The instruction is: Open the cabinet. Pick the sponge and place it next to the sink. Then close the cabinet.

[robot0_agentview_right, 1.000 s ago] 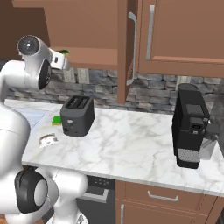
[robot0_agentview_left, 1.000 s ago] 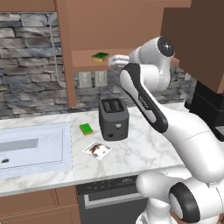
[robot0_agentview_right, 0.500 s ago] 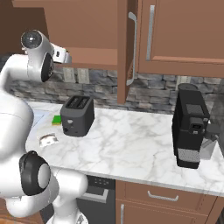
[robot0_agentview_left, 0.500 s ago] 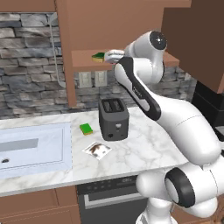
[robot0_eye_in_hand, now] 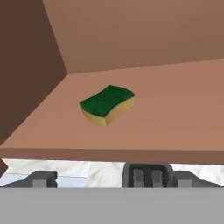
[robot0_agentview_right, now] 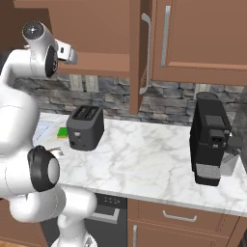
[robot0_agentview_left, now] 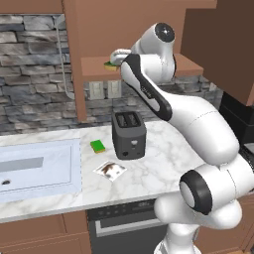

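The two-finger gripper (robot0_eye_in_hand: pixel 105 178) hangs released just outside the front edge of the shelf, jaws spread wide to take what lies ahead. Beyond it, the small dark-green sponge with a tan underlayer (robot0_eye_in_hand: pixel 107 104) lies flat mid-shelf inside the opened brown wooden wall cabinet (robot0_eye_in_hand: pixel 144 39), towards its inner corner.

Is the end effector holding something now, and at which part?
Nothing is held. The end effector is open, and the sponge lies untouched ahead of it on the cabinet shelf.
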Available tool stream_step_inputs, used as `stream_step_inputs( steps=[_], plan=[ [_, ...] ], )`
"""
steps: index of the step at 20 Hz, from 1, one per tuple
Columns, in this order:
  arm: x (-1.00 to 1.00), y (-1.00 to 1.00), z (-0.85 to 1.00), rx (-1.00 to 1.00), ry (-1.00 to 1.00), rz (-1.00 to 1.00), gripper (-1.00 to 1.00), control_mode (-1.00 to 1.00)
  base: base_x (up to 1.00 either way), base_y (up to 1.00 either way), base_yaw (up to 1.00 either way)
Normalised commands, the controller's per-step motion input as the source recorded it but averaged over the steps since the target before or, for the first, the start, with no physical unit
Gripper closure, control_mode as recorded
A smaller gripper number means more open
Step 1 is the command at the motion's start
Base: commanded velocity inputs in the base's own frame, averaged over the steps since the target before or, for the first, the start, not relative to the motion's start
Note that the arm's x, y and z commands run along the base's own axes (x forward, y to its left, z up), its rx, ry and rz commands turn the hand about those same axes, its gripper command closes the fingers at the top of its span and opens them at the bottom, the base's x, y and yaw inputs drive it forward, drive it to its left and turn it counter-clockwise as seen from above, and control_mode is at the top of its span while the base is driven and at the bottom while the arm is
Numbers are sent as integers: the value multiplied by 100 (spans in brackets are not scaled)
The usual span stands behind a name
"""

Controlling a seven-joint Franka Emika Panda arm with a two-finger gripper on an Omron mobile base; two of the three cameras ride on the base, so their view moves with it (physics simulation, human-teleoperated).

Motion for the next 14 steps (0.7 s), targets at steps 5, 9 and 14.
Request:
stream_step_inputs(
  steps=[5, 9, 14],
  plan=[
    [32, 8, -23, -3, 0, 0, -100, -100, 0, 0, 0],
    [36, 4, -9, -1, 0, 0, -100, -100, 0, 0, 0],
    [27, 2, 3, -1, 1, -1, -100, -100, 0, 0, 0]
  ],
)
